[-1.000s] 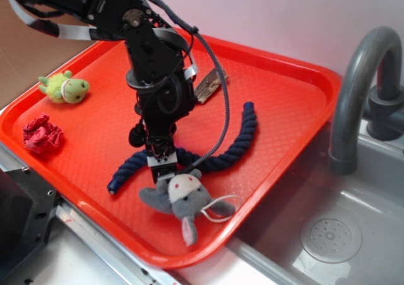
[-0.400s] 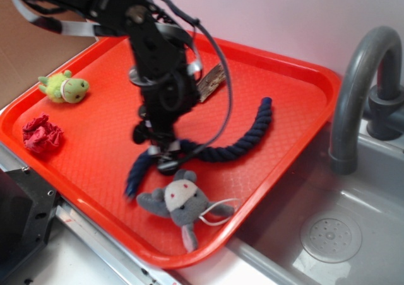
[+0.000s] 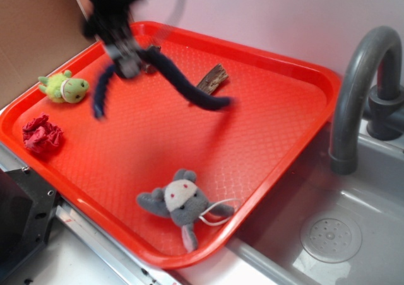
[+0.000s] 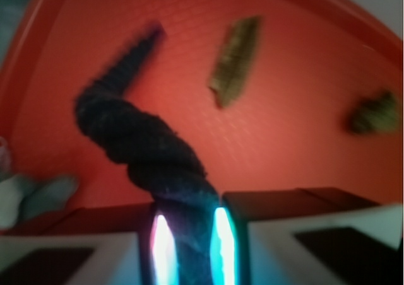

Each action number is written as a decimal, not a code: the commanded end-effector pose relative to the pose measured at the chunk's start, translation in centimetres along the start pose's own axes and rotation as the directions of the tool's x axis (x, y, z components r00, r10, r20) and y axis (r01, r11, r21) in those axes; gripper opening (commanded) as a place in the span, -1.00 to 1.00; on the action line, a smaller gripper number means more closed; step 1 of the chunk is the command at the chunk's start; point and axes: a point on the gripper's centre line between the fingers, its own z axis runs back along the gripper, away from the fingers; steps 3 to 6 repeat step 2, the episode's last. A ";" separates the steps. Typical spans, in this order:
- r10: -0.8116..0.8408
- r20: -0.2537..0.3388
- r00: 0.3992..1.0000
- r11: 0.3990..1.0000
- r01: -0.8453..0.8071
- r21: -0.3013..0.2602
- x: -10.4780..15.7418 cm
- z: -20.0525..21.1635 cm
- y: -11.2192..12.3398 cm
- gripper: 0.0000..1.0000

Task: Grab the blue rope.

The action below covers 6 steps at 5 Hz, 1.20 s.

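Note:
The blue rope (image 3: pixel 183 86) is a thick navy twisted cord hanging in the air over the back of the red tray (image 3: pixel 265 140). My gripper (image 3: pixel 126 61) is shut on it near its middle, high at the tray's back left. One end droops left toward the green toy, the other curves right over the wood piece. In the wrist view the rope (image 4: pixel 139 140) runs up from between my gripper (image 4: pixel 187 234) jaws, which press it on both sides. Both views are motion-blurred.
A grey plush mouse (image 3: pixel 182 203) lies near the tray's front edge. A green plush toy (image 3: pixel 66 87) and a crumpled red cloth (image 3: pixel 41 134) sit at the left. A brown wood piece (image 3: pixel 212 79) lies at the back. A grey faucet (image 3: pixel 360 89) and sink (image 3: pixel 328 234) stand right.
The gripper rose and swung toward the tray's back left, carrying the rope off the tray surface. The rope left its place beside the grey mouse, which stayed put.

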 end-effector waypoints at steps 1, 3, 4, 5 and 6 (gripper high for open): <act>0.307 0.194 0.932 0.951 -0.295 -0.090 -3.5 7.4 2.9 -1.00; 0.235 0.050 0.971 0.972 -0.236 0.017 -1.5 5.7 2.9 0.73; 0.235 0.050 0.971 0.972 -0.236 0.017 -1.5 5.7 2.9 0.73; 0.235 0.050 0.971 0.972 -0.236 0.017 -1.5 5.7 2.9 0.73; 0.235 0.050 0.971 0.972 -0.236 0.017 -1.5 5.7 2.9 0.73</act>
